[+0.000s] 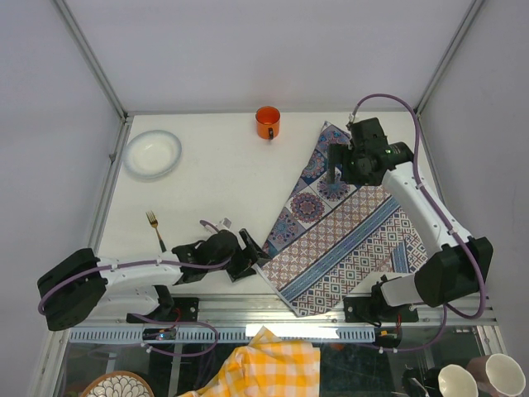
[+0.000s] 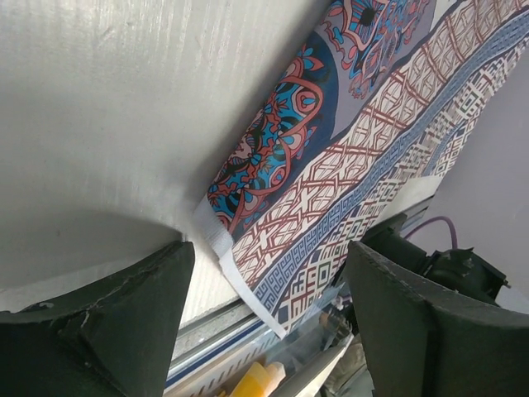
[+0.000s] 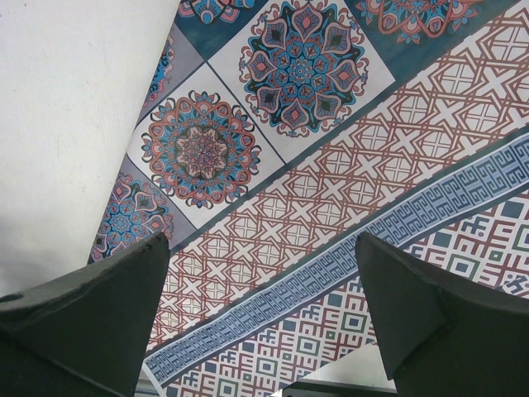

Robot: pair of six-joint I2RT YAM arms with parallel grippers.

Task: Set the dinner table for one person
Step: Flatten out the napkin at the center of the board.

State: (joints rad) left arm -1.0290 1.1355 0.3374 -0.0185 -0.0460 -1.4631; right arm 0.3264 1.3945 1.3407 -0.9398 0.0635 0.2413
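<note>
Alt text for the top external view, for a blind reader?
A patterned cloth lies skewed on the table, right of centre, the open right gripper over its far end, the open left gripper at its near corner. A plate, mug and fork lie elsewhere.

No readable text, labels, brands or numbers in any view. Patterned cloth (image 1: 347, 240) shows only mandala and geometric tile print, no lettering. Nothing legible on the arms either.
</note>
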